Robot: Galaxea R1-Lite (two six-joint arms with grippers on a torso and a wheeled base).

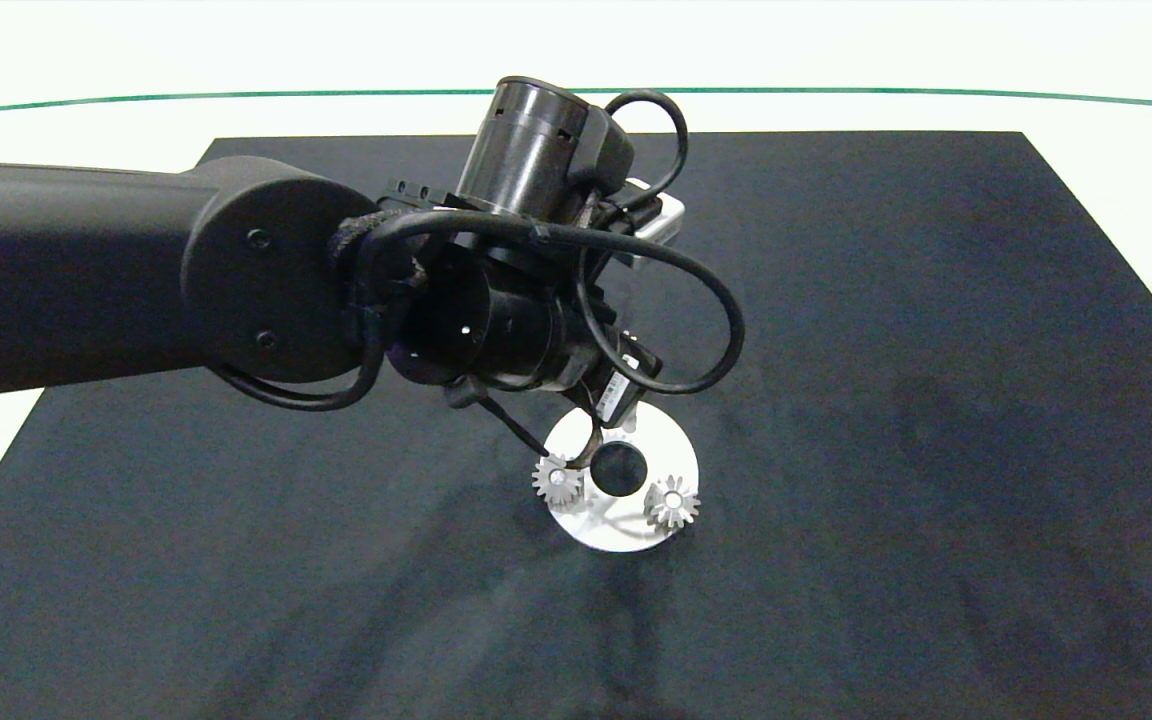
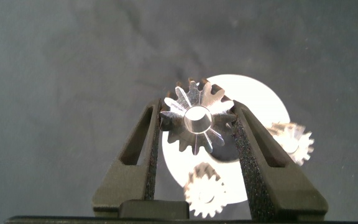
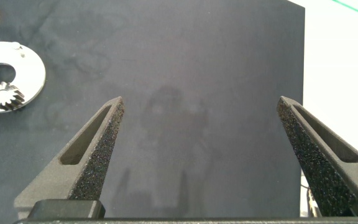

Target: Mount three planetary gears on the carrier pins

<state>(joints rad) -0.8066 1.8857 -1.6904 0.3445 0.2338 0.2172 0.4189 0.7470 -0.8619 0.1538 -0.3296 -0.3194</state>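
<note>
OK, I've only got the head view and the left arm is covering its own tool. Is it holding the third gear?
Observer: Yes. The left wrist view shows the left tool shut on a planetary gear, gripped by its teeth between both fingers, over the white disc.
Operator: And the right arm? It isn't in my view at all.
Observer: The right tool is open, over bare dark mat, with the disc well off to one side of it.
</note>
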